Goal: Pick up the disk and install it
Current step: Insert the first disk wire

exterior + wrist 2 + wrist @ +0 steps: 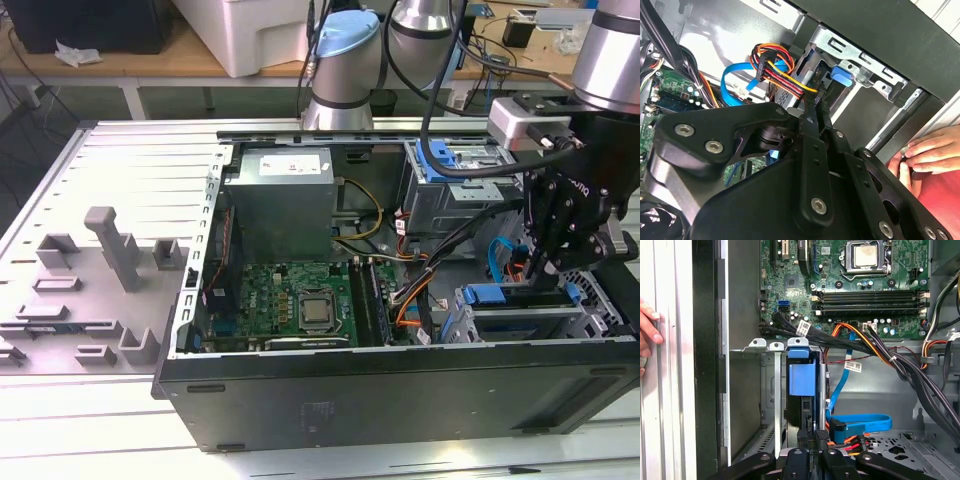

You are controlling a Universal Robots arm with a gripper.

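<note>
The disk [801,390] stands on edge in the drive cage [757,346] at the case's front corner, its blue carrier [802,375] facing out and its dark body below. From the exterior view, the carrier's blue rail [497,295] lies along the top of the cage at the exterior view's right. My gripper [815,436] is right at the disk's near end, fingers drawn together with no gap showing. In the second wrist view the gripper [816,102] narrows to a tip beside the cage and the blue latch [840,77]. In the exterior view the gripper [540,270] hangs just above the cage.
A person's hand [930,150] is beside the case's outer edge, also seen as a hand [647,330] in the first wrist view. A blue data cable [860,421] and orange-red power wires [780,65] run beside the cage. The motherboard [295,295] and grey power supply [280,205] fill the case.
</note>
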